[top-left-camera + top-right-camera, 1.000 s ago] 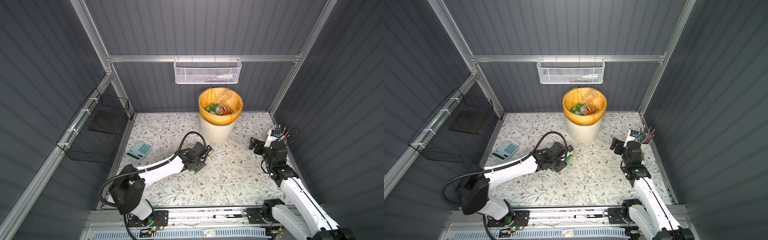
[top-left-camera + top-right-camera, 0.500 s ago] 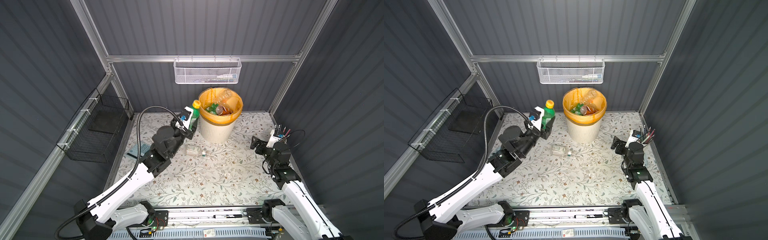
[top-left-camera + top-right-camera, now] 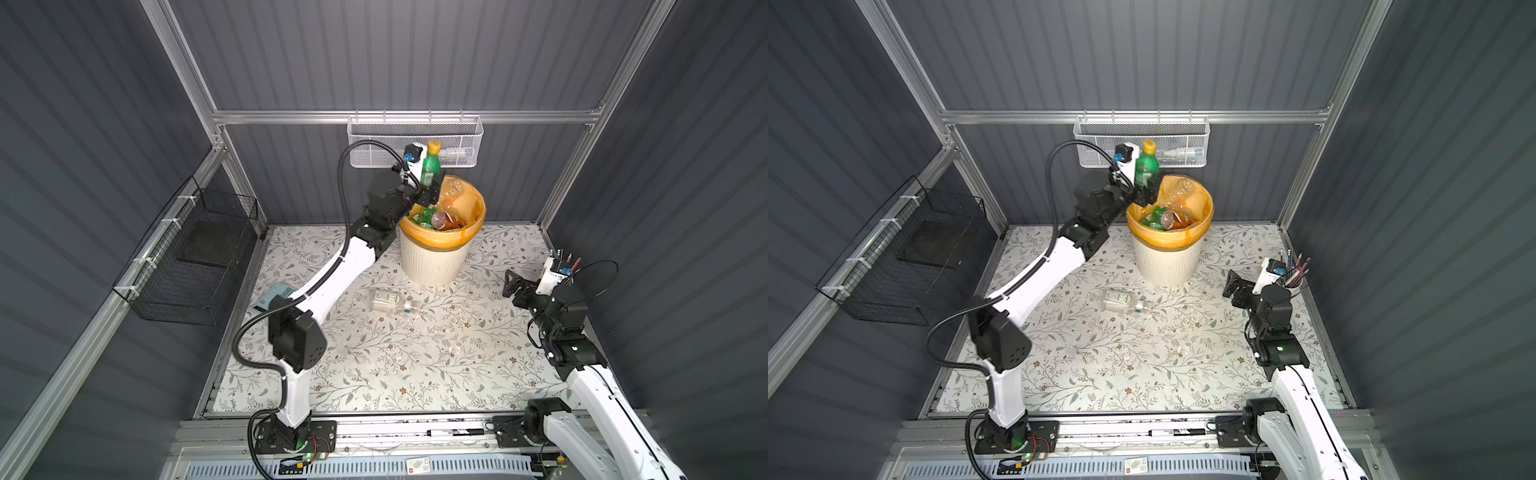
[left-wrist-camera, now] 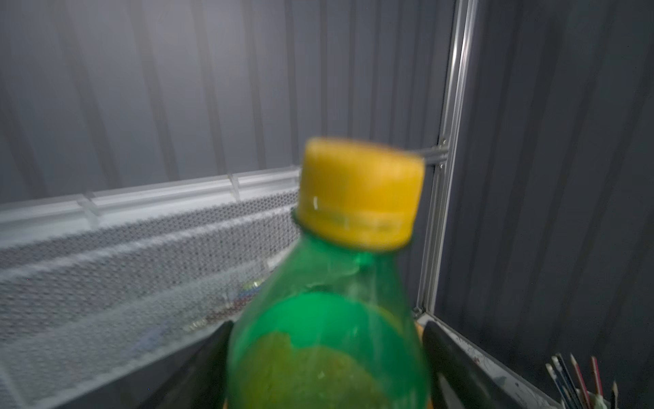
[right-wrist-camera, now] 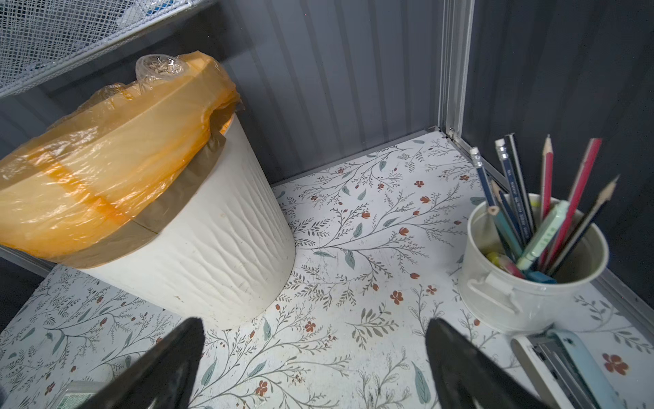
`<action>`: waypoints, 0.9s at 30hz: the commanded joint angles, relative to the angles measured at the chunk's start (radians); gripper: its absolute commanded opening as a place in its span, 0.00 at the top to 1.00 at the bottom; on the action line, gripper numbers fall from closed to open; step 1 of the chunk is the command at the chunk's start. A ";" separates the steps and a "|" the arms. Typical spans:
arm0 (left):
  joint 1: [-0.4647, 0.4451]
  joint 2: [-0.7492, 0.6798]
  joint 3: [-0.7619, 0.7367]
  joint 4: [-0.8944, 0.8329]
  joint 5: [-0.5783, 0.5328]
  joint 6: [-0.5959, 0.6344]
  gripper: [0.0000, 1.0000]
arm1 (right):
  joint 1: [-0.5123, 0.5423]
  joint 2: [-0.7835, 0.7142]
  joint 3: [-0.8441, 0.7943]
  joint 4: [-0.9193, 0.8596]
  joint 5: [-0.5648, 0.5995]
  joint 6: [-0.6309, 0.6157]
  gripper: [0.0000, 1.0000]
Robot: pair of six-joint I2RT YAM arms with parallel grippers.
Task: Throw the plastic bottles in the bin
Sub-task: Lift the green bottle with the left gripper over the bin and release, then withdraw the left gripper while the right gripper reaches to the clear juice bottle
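1. The green bottle (image 3: 429, 168) stands upright between the left gripper's (image 3: 430, 194) jaws, over the bin's (image 3: 432, 262) rim.
2. Blur hides whether those jaws pinch it.
3. The right gripper (image 5: 315, 331) gapes wide, empty, near the pencil cup (image 5: 513, 283).
4. A clear bottle (image 3: 388, 301) lies on the floor.

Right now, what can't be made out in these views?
Left gripper on green bottle: left wrist view blurred, so gripped or loose is unclear.
Lower bin contents: hidden under top bottles, both top views.
Mesh basket's smaller contents: unclear behind mesh.
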 commanded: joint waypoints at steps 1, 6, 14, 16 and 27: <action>-0.004 -0.032 0.037 -0.168 0.047 -0.067 0.03 | -0.003 -0.010 0.024 -0.015 -0.019 0.003 0.01; -0.004 -0.221 -0.205 0.042 0.015 -0.046 0.00 | -0.004 -0.014 0.007 -0.002 -0.024 0.015 0.01; -0.004 -0.426 -0.463 0.090 -0.041 -0.007 0.00 | -0.004 0.012 0.012 -0.008 -0.066 0.002 0.01; -0.004 -0.476 -0.536 0.087 -0.073 0.001 0.00 | -0.004 0.018 0.013 -0.007 -0.087 -0.001 0.01; 0.017 -0.726 -1.059 0.044 -0.373 -0.090 0.00 | 0.159 0.156 0.055 0.053 -0.174 -0.072 0.01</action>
